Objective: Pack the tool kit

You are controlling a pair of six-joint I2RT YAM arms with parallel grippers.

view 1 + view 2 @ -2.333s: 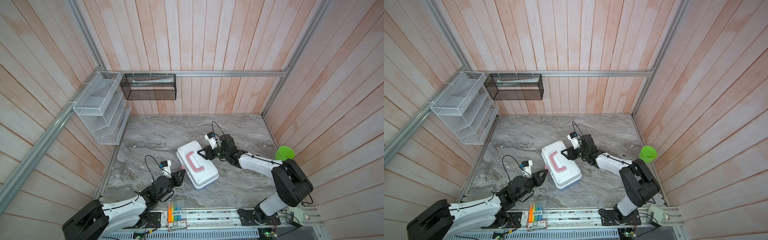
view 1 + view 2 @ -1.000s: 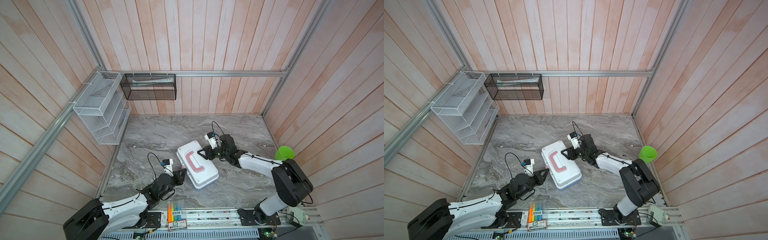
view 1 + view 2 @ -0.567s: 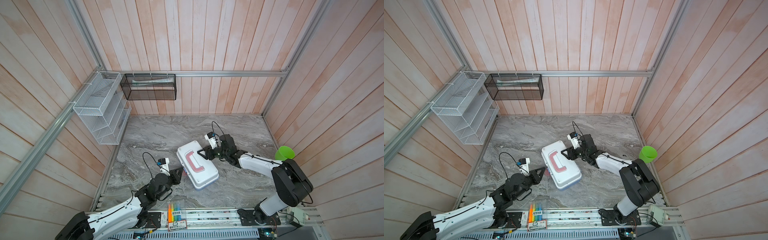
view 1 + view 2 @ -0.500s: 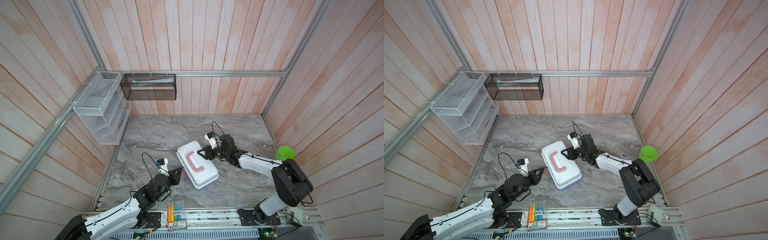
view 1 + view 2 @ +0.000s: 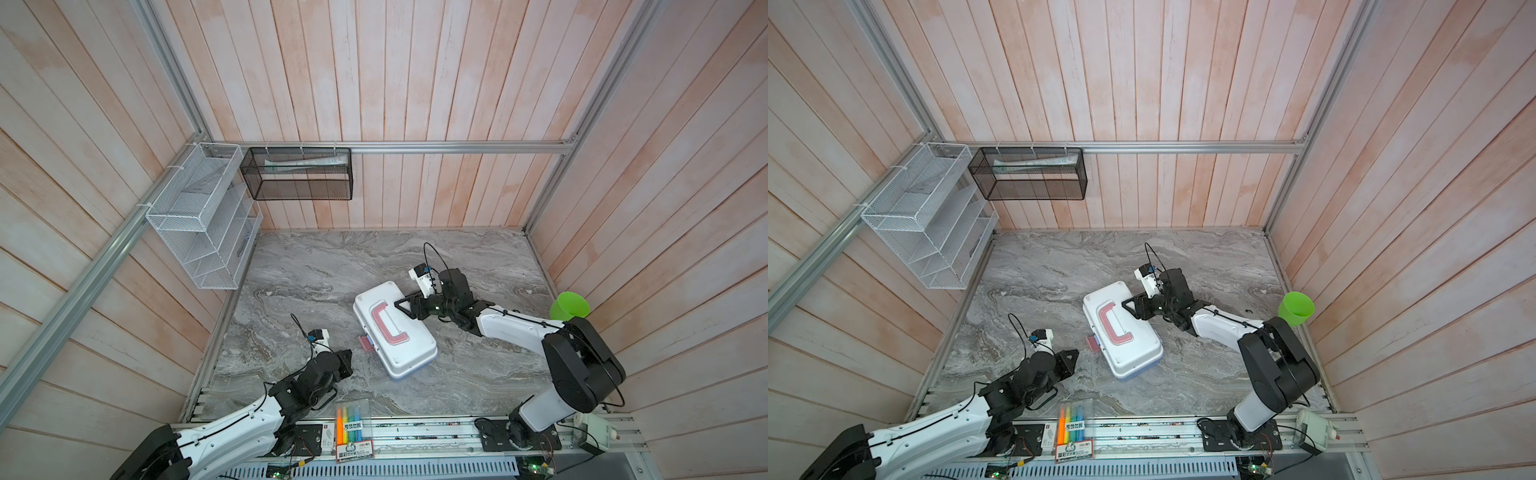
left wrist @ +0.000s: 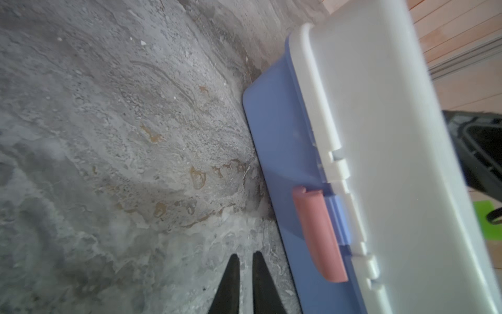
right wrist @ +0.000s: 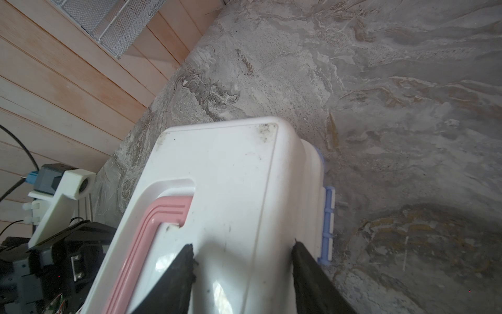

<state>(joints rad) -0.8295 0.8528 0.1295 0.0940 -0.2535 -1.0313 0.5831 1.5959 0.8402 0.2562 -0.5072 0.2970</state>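
Glossy smooth plastic tool kit (image 5: 409, 351) on matt veined stone-look tabletop (image 5: 316, 270); pale wooden plank walls (image 5: 374, 83).

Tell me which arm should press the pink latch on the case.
Left, likely. The left gripper sits free close to the latch. The right gripper is across the case, jaws apart on the lid by the hinge.

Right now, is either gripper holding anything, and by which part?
Nothing is clearly gripped. The right gripper, open, rests on the white lid of the tool kit, beside the hinge. The left gripper is nearly closed and empty, near the pink latch.
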